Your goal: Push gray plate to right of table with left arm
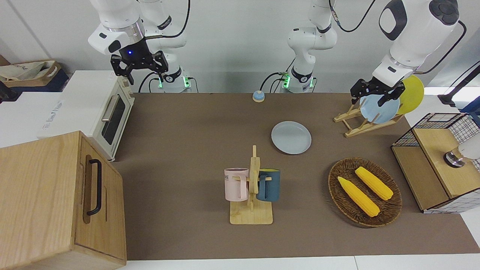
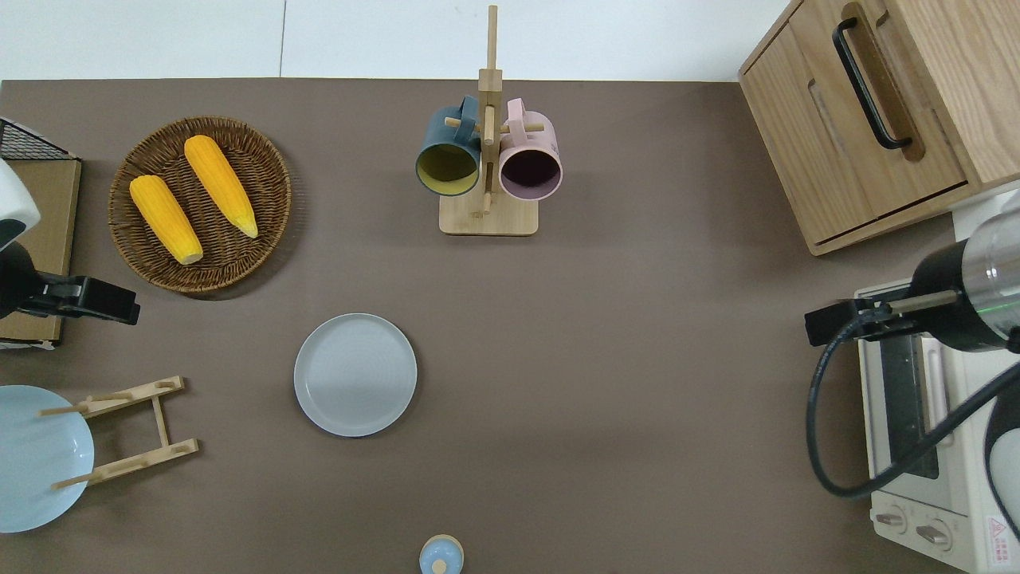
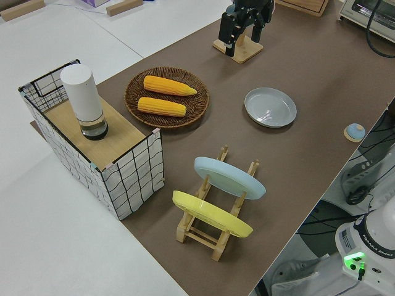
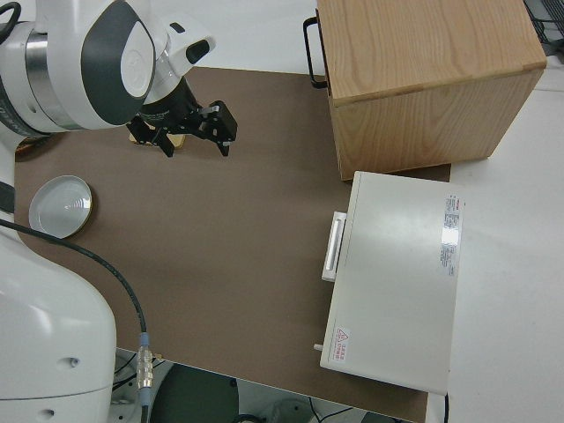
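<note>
The gray plate (image 1: 291,137) lies flat on the brown table (image 1: 187,150), about midway along it; it also shows in the overhead view (image 2: 355,375), the left side view (image 3: 270,106) and the right side view (image 4: 60,205). My left gripper (image 1: 369,99) is open and empty, up in the air. The overhead view shows the left gripper (image 2: 119,304) over the table between the wicker basket and the dish rack, apart from the plate, toward the left arm's end. It also shows in the left side view (image 3: 242,37). My right arm is parked, its gripper (image 1: 141,71) open.
A wooden rack (image 2: 99,406) holds a sky-blue plate (image 1: 378,108) and a yellow plate (image 1: 412,93). A wicker basket (image 2: 263,231) holds two corn cobs. A mug stand (image 2: 488,215), a bell (image 2: 441,556), a toaster oven (image 1: 112,116), a wooden cabinet (image 1: 56,198) and a wire crate (image 1: 435,168) also stand here.
</note>
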Available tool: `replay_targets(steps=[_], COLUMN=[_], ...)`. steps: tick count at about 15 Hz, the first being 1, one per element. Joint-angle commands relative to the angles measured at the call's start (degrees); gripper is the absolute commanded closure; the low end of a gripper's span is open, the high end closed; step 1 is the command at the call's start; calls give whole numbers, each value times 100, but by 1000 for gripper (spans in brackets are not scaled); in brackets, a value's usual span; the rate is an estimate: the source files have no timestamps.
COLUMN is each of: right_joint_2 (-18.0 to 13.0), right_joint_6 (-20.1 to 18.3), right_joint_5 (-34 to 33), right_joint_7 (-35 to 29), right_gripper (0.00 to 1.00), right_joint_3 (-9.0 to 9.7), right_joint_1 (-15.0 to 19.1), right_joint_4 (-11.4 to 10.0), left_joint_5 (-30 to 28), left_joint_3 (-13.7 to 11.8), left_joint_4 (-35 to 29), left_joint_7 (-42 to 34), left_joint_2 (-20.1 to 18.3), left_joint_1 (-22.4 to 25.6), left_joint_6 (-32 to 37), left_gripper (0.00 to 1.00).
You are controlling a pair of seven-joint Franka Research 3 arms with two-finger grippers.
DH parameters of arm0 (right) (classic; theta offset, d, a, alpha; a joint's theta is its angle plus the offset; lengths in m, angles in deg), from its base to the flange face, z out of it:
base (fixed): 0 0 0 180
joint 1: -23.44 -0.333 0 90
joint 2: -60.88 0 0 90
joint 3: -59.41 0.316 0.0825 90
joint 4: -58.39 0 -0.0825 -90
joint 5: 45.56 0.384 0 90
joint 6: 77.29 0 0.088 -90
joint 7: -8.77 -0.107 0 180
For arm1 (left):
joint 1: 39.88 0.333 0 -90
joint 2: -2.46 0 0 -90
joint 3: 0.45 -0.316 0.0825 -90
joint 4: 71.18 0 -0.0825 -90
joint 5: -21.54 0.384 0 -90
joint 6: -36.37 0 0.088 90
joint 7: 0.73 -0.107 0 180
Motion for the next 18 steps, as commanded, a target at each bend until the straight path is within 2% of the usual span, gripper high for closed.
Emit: replay_targets(steps=[1, 13, 18], right_joint_2=[-36, -36, -36], right_joint_6=[-69, -69, -69], right_joint_5=[59, 59, 59], right_joint_7=[1, 1, 1], right_gripper=[17, 17, 17], right_joint_3=[85, 85, 76], right_joint_1=[116, 116, 116], right_joint_4=[22, 22, 22], left_joint_5=[-59, -112, -77], left_joint_3=[-90, -55, -2], left_joint_4=[-233, -305, -594], left_joint_7=[90, 125, 546], left_joint_2=[-126, -126, -126], left_joint_1=[-36, 26, -44], left_joint_6=[75, 94, -11], left_gripper=[5, 5, 5])
